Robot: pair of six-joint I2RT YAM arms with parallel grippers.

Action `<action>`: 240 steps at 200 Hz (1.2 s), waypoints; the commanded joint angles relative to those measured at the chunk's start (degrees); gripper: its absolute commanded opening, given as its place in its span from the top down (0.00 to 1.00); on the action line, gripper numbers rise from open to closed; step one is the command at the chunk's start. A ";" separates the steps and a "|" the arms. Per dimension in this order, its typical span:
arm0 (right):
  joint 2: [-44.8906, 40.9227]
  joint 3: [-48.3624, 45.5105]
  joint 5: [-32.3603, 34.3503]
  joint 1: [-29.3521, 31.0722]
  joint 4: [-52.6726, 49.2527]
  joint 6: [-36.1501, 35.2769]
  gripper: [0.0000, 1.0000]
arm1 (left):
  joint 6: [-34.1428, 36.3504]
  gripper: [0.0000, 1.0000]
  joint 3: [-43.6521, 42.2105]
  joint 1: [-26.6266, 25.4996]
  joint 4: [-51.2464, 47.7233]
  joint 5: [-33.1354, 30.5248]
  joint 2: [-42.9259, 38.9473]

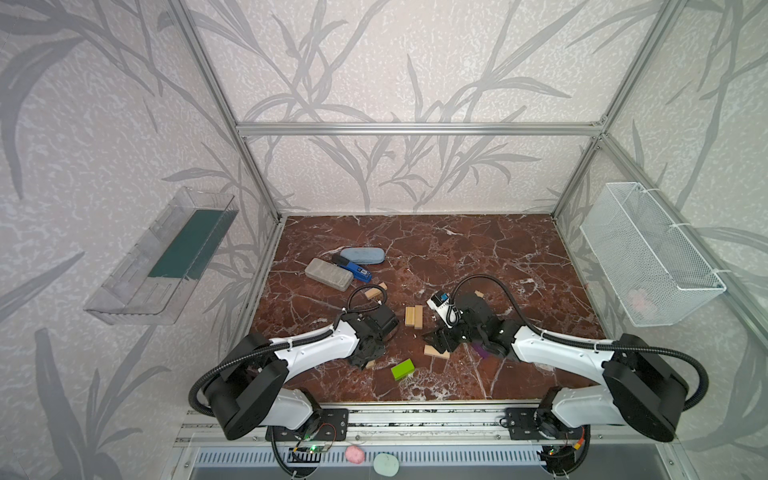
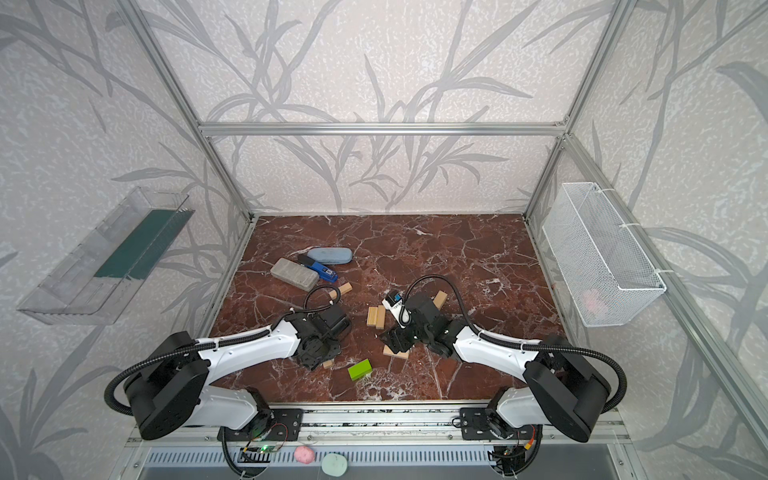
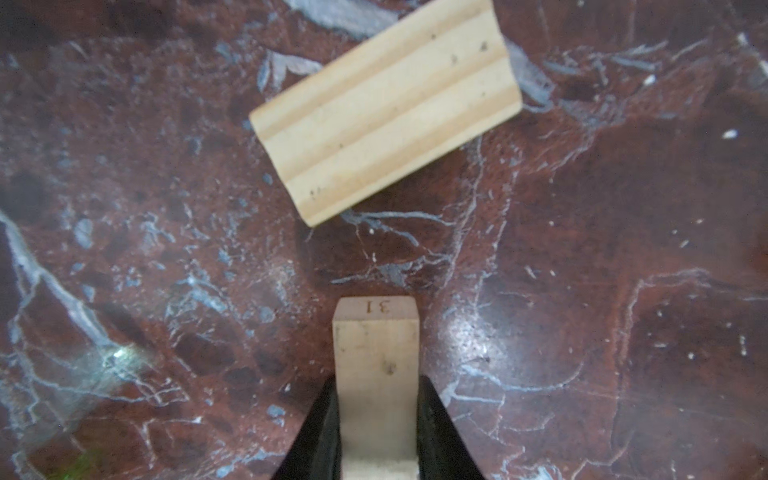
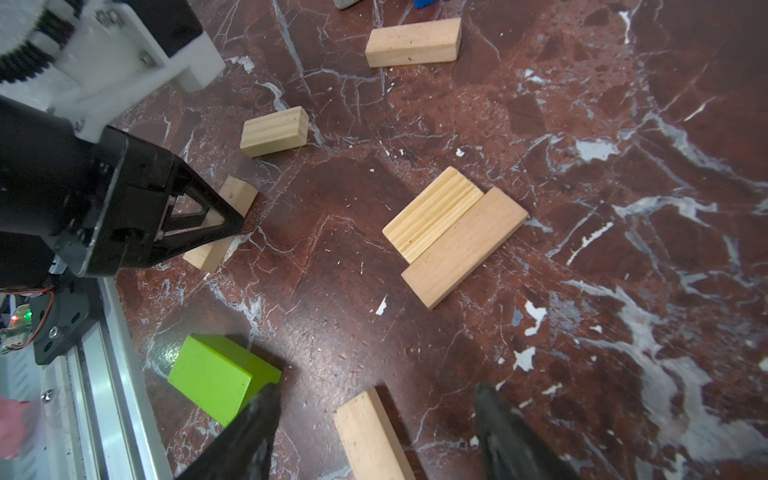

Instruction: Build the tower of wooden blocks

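Count: 7 pale blocks, 1 green block (image 1: pixel 402 369), 1 purple block (image 1: pixel 482 352). All sit on the counter (image 1: pixel 478 249) in 1 layer, nothing stacked.

- The pair (image 1: pixel 414 316): 2 pale blocks flat, side by side, touching, mid-counter between the arms.
- 1 loose block lies just in front of the cases, 1 more by the left gripper.
- 1 far block (image 2: pixel 439 298) lies behind the right arm, partly covered.
- Left gripper (image 3: pixel 376 384): clamped on the long sides of the held block (image 3: pixel 376 353), which has "31" stamped on its end and looks to rest on the counter.
- Right gripper (image 4: pixel 376 392): jaws wide, empty, over the near block (image 4: pixel 370 436), with a finger on either side, not touching. The green block is just beside it.

Other items: 2 cases, grey case (image 1: pixel 328 274) and blue-grey case (image 1: pixel 361 255), with 1 blue tool (image 1: pixel 352 268) between them, back left.

Hard to see: the purple block is mostly hidden under the right arm. In both top views only an end of the held block shows.
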 commanded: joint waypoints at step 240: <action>-17.48 -7.64 -8.31 -18.20 -2.56 20.63 0.14 | 25.64 0.88 38.04 -4.04 -6.05 6.33 24.15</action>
